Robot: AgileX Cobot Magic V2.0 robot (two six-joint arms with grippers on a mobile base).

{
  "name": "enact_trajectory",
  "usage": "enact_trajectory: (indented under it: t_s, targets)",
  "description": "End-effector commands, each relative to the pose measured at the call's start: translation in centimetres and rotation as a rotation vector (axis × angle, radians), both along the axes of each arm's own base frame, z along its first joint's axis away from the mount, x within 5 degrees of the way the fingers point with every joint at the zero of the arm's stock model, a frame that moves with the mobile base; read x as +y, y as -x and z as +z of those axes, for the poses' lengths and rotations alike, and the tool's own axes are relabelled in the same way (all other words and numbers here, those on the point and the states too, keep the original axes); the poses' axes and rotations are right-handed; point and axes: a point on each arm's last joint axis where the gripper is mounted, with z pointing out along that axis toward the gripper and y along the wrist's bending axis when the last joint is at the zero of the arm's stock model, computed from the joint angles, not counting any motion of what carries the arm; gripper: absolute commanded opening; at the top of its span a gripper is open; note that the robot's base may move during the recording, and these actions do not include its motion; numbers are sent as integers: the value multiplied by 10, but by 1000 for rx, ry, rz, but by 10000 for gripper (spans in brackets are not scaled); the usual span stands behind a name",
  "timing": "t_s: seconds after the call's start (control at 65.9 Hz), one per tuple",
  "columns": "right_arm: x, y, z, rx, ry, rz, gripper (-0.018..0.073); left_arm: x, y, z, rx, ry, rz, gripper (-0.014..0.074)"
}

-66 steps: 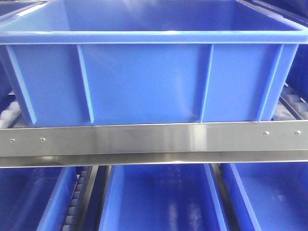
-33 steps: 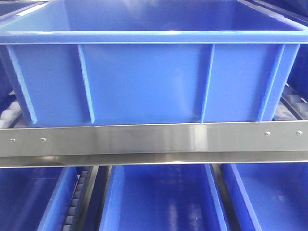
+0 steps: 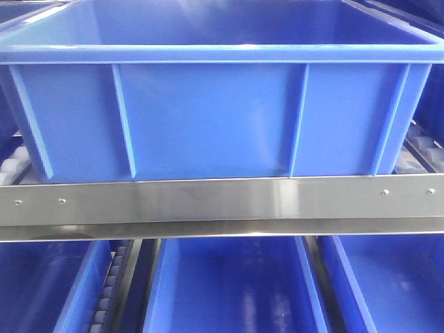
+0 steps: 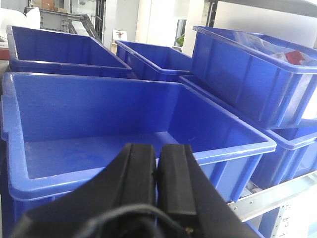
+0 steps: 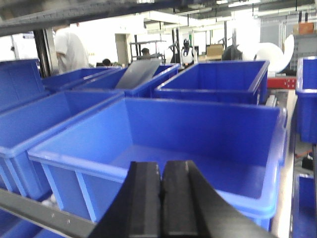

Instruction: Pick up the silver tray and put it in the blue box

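The blue box sits on a steel shelf rail, its thick rim unobstructed; the left gripper and right gripper hang before its near wall, jaws pressed together, holding nothing; neighbouring blue crates crowd both sides; the silver tray leans in a crate behind the box.

Bright backlight, blown-out background, soft focus.

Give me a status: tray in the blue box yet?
Not by these views. Done: nothing shows as finished; the blue box on the metal shelf rail looks empty where its floor shows in the wrist views, and the silver tray is in view behind the box. In hand: nothing; the left gripper and right gripper are both shut and empty, in front of the box. Left: grab the tray, place it.
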Motion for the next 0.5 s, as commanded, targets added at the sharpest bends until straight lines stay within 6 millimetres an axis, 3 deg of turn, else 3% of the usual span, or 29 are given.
enact_trajectory:
  t_s: [0.0,0.273,0.485]
  targets:
    - [2,1,7,-72,2,14,52,-1,3,15,-74,53,-32,1]
    - [8,-9,-29,-76,215,-25,52,-1,3,15,-73,51,-32,1]
    - [-2,-19,-59,-107,207,-255,52,-1,3,15,-73,51,-32,1]
